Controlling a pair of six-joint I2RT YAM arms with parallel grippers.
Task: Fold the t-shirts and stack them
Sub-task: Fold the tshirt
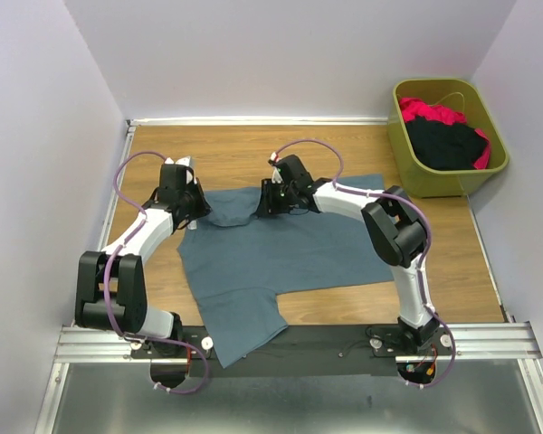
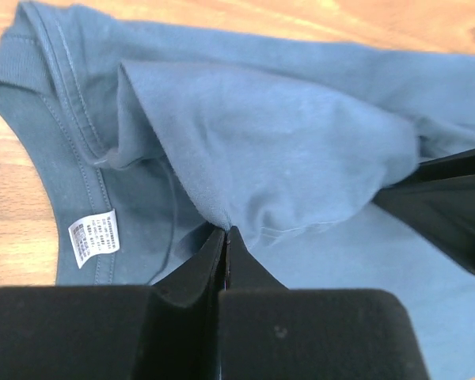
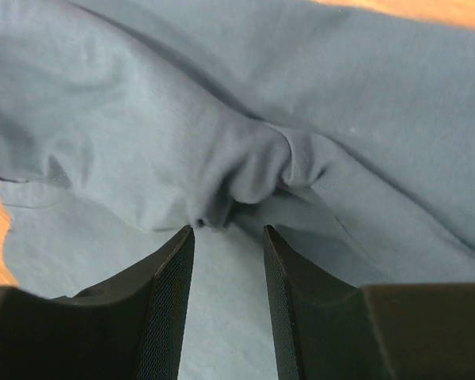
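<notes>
A slate-blue t-shirt (image 1: 281, 253) lies spread on the wooden table, its collar end toward the left side and one sleeve hanging over the near edge. My left gripper (image 1: 197, 208) is shut on a raised fold of it (image 2: 226, 226), close to the collar and the white neck label (image 2: 91, 239). My right gripper (image 1: 266, 202) stands open over the shirt's far edge, a bunched ridge of cloth (image 3: 249, 170) just beyond its fingertips (image 3: 186, 237) and nothing between them. A red-pink t-shirt (image 1: 430, 112) and a black t-shirt (image 1: 445, 145) lie in the bin.
An olive-green plastic bin (image 1: 405, 154) stands at the far right of the table. White walls close in the left, back and right sides. A metal rail (image 1: 489, 339) runs along the near edge by the arm bases. The right gripper's dark finger (image 2: 451, 206) shows in the left wrist view.
</notes>
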